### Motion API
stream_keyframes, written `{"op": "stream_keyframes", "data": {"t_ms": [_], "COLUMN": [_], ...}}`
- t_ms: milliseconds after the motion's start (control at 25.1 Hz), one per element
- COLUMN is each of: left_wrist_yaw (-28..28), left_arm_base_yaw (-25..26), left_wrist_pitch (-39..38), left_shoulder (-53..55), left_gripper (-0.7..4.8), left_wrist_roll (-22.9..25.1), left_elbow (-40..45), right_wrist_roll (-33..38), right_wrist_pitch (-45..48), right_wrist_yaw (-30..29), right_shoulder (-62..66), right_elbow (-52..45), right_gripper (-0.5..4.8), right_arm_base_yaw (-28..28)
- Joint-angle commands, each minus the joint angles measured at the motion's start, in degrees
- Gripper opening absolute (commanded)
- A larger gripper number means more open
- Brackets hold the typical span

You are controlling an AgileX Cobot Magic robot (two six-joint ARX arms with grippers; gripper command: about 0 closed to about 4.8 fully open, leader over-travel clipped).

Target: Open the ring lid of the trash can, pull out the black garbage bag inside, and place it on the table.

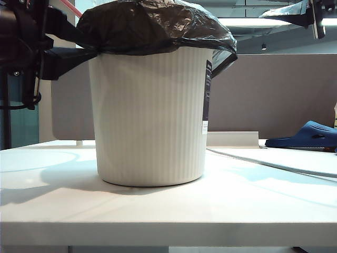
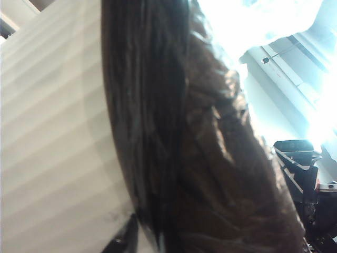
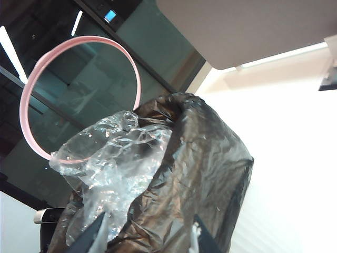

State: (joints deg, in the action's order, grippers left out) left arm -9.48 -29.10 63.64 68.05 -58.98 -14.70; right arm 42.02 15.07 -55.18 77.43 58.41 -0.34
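Step in hand: we judge the ring lid [image 3: 79, 100] is already off the trash can [image 1: 150, 116] and the bag pull is starting.
Trash can: upright on the table [image 1: 168, 205], near the front edge.
Garbage bag [image 1: 158, 26]: bulging above the rim and draped over it on both sides; not yet out.
Ring lid: raised clear of the can, seen beyond the bag in the right wrist view.
Left gripper [image 2: 124, 240]: at the can's rim on the left, against the bag edge; it is nearly shut.
Right gripper [image 3: 145, 234]: to the right of the bag; its fingers stand apart, and we cannot tell whether they grip anything.
Next move: a firm pinch on the bag, then a straight lift.
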Motion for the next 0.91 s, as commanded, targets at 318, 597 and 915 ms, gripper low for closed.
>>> {"op": "stream_keyframes", "data": {"t_ms": [318,597,915], "left_wrist_yaw": [-1.1,-4.3,-5.8], "left_arm_base_yaw": [-0.1,-0.1,-0.1], "left_wrist_pitch": [3.8,3.8,3.8], "left_shoulder": [0.0,0.0,-0.1], "left_gripper": [-0.06,-0.06,-0.06], "left_wrist_roll": [-1.7,-3.9,-5.2], "left_elbow": [-0.3,-0.3,-0.3], "right_wrist_roll": [-1.8,-5.9,-0.6], "right_wrist_pitch": [-0.5,-13.6,-14.8], "right_wrist_yaw": [0.4,5.5,-1.1], "right_shoulder": [-0.2,-0.1,3.3], "right_elbow": [0.2,0.2,-2.4], "right_gripper": [1.98,2.12,3.7], "right_arm_base_yaw": [0.1,0.1,1.3]}}
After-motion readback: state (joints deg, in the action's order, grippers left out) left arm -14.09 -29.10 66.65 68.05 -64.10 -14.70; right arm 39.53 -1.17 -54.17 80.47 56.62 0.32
